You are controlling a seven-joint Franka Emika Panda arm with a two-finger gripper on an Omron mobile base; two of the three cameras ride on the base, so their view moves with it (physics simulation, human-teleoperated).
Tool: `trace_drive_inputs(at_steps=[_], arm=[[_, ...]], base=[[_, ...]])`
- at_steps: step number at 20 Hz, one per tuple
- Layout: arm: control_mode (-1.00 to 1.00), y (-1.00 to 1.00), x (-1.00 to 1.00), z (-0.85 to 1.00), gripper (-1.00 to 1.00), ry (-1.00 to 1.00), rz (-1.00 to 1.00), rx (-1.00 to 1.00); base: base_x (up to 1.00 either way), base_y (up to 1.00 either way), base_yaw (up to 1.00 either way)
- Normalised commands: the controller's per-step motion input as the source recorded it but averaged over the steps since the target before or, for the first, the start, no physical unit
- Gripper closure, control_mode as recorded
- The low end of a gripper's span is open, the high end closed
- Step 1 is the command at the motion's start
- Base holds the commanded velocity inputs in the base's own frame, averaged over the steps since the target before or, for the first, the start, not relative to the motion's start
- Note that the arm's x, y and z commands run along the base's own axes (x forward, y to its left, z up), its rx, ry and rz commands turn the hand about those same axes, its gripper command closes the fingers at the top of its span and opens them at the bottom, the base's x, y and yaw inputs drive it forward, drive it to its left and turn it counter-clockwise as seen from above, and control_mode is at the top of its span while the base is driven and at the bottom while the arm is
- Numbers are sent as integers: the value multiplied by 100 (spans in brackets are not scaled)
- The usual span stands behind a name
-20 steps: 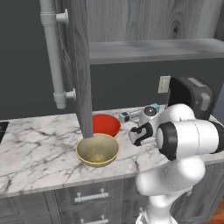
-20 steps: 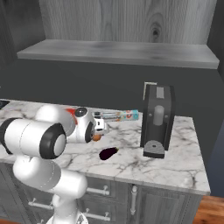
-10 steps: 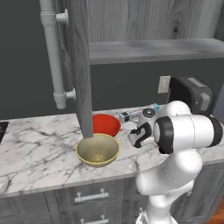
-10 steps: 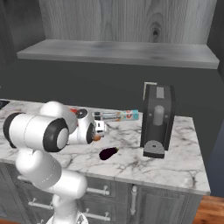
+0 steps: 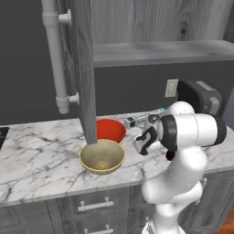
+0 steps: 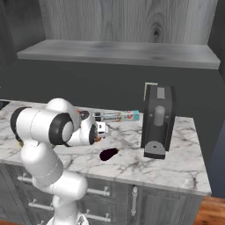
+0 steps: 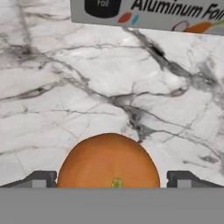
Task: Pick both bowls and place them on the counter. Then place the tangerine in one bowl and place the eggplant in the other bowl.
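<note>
Orange skin of the tangerine point(image 7: 109, 159) sits on the marble counter point(image 7: 87, 87) at six o'clock between my wide-apart fingertips point(image 7: 41, 179), not yet clamped, so I judge I am lined up to grip it for the red bowl point(image 5: 109, 130)

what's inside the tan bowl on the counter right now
Nothing: the tan bowl shows a bare speckled inside. The near wall hides a little of its floor.
</note>
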Motion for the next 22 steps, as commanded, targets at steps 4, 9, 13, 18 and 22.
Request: trace_drive_inputs(at_steps=[4,9,13,18,22], arm=[[-100,0,16,-10,100,0,0,0],[-100,0,2,-16,100,0,0,0],[-100,1,-28,1,100,-5,0,0],[-100,3,-46,55,100,-14,-6,3],[-100,33,-13,78,100,-12,-7,4]], base=[[0,0,0],[0,0,0],[0,0,0],[0,0,0],[0,0,0]])
